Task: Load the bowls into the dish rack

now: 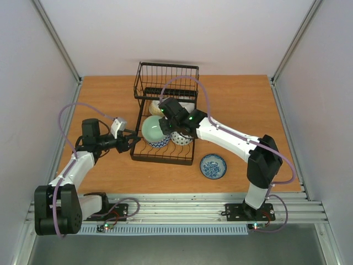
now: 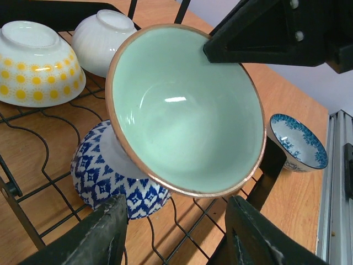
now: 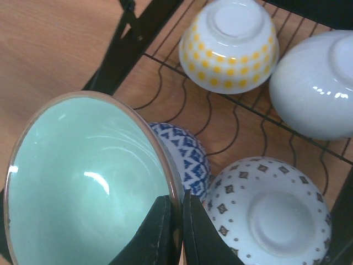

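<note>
1. Right jaws first, since they fill the bottom of the right wrist view. They're clamped on the copper-edged rim of the pale green glazed ceramic bowl (image 3: 88,182), one finger inside and one outside.
2. That bowl's held tilted in the air above the black wire dish rack (image 1: 162,160), over an upturned blue-and-white diamond-patterned bowl (image 2: 110,176).
3. Also upside down in the rack: a white bowl with yellow dots (image 3: 229,44), a plain white bowl (image 3: 314,83) and a white bowl with small brown diamonds (image 3: 270,212).
4. One blue floral bowl (image 1: 213,166) sits upright on the wooden table (image 1: 248,99), just right of the rack. So I'd say it's nearly done, one bowl left to fetch.
5. Left jaws are about half open, holding nothing, just beside the rack's left side and aimed at the green bowl.
6. Handling-wise it's stiff, with a slick glaze, chippy against wire or other bowls, and probably heavy enough to swing in a rim pinch. Rim's the only sensible place to take hold, so ease it down rather than drop it.
</note>
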`<state>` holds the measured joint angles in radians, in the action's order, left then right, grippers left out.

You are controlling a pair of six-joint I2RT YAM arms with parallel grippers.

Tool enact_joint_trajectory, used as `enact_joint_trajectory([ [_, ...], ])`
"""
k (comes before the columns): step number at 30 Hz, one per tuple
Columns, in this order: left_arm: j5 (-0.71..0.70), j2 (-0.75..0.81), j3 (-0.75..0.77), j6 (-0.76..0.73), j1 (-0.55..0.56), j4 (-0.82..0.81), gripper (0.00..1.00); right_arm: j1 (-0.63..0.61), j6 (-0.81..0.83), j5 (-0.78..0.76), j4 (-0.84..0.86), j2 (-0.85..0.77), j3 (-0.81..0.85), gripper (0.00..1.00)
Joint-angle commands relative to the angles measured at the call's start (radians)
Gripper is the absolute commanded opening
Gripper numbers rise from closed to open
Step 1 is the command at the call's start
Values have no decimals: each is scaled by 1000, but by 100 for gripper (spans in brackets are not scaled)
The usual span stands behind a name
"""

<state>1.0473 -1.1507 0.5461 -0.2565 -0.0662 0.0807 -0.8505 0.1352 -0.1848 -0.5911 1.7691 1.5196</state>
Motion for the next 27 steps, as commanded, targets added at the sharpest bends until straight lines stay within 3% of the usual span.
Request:
enact_joint_trajectory([
  [1, 16, 0, 28, -17, 2, 0, 50, -40, 18, 5, 47, -6, 76, 1],
  [13, 12, -1, 29, -20, 5, 3, 49, -115, 35, -11, 50, -8, 99, 1],
  [15, 15, -1, 30, -22, 6, 5, 37, -120, 37, -12, 53, -5, 99, 1],
  [17, 1, 2, 30, -20, 6, 3, 5, -122, 38, -10, 56, -2, 98, 1],
  [18, -10, 4, 28, -11, 8, -6, 1, -122, 38, -9, 57, -2, 95, 1],
  [27, -48, 49, 1, 17, 8, -44, 0, -122, 37, -9, 105, -48, 22, 5],
])
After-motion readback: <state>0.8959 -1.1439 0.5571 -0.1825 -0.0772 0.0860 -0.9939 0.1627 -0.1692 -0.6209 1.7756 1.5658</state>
